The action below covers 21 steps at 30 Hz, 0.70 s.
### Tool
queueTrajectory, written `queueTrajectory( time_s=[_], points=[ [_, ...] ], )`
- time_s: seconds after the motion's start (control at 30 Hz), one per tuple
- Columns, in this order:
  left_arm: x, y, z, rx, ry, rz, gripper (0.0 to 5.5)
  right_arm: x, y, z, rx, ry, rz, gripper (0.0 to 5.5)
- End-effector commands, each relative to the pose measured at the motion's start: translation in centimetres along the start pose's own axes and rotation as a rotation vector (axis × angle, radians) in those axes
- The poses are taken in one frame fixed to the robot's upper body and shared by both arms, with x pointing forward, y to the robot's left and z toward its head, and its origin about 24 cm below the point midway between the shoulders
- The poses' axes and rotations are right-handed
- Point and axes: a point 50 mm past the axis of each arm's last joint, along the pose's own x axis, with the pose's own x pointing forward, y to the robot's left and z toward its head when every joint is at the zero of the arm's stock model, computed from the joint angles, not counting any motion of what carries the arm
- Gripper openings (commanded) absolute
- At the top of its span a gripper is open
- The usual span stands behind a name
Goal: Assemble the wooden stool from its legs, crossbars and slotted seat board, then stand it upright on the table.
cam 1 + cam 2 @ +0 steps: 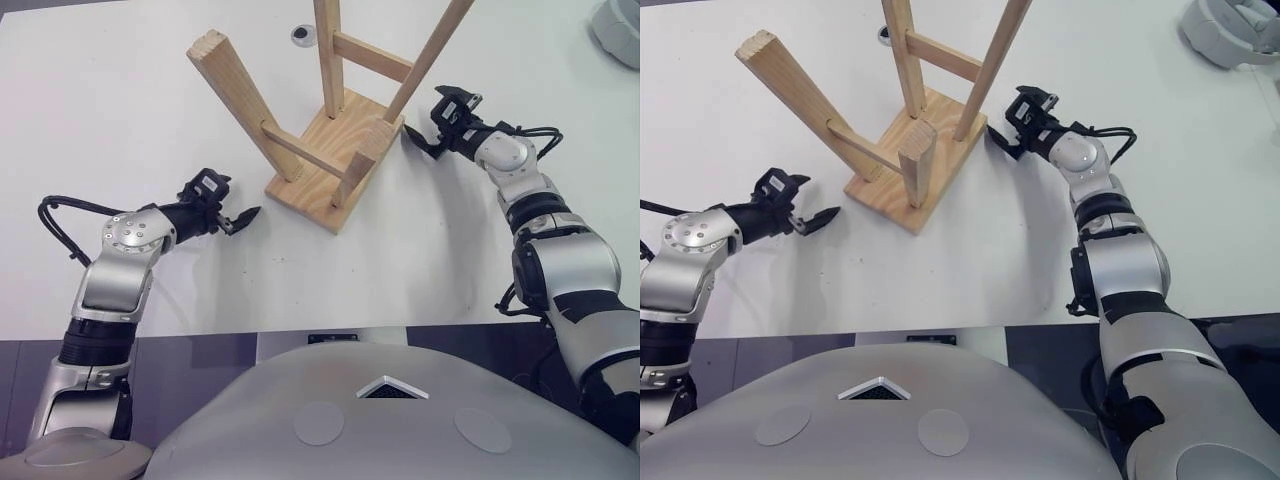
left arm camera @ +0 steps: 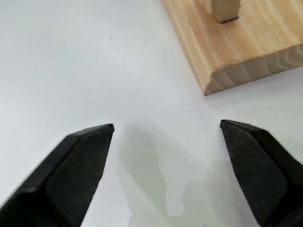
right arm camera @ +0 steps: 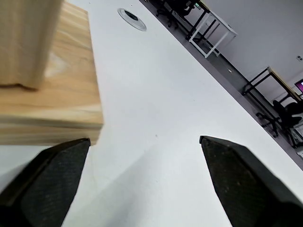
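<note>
**Stool upside down on the table, both grippers open beside its seat**

A pale wooden stool (image 1: 335,120) rests upside down on the white table (image 1: 120,110). Its rectangular slotted seat board (image 1: 305,192) lies flat on the surface, and its four square legs (image 1: 245,100) point up towards the camera, splaying outwards. Thin wooden crossbars (image 1: 300,150) link the legs in pairs.

The left gripper (image 1: 243,219) sits low over the table on the robot's left of the seat board, near it but apart. Its two black fingers (image 2: 80,156) are spread wide with nothing between them, and they point at the board's nearest corner.

The right gripper (image 1: 420,140) is at the board's right-hand corner, also low, with its fingers (image 3: 236,175) parted and holding nothing. One fingertip lies just beside the corner edge; whether it touches the wood cannot be told.

Beyond the stool a small round grey grommet (image 1: 304,36) is set into the tabletop. A pale grey rounded object (image 1: 1230,30) lies at the far right edge.
</note>
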Motion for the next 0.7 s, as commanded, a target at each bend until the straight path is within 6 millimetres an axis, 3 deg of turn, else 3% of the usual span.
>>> queueTrajectory(
  time_s=[0.03, 0.13, 0.27, 0.4, 0.5, 0.7],
  points=[
    [0.6, 0.6, -1.0, -0.006, 0.045, 0.051, 4.15, 0.8, 0.9, 1.7, -0.006, -0.110, 0.073, 4.33],
    [1.0, 1.2, -1.4, 0.001, 0.054, 0.085, 4.15, 0.6, 2.4, 1.5, -0.062, -0.130, 0.177, 4.33],
    [1.5, 1.4, -1.1, -0.011, 0.023, 0.101, 4.15, -1.1, 2.0, -0.1, -0.089, -0.070, 0.214, 4.33],
    [4.0, 2.5, 0.2, 0.022, -0.054, 0.158, 4.15, -2.8, 2.3, -1.5, -0.066, -0.031, 0.236, 4.33],
    [6.1, 2.5, 1.5, 0.006, -0.116, 0.133, 4.15, -2.8, 3.5, -2.0, -0.077, 0.048, 0.262, 4.33],
    [8.6, 1.1, 1.1, 0.007, -0.102, -0.037, 4.15, -0.4, 7.1, 0.6, 0.052, 0.079, 0.259, 4.33]
  ],
)
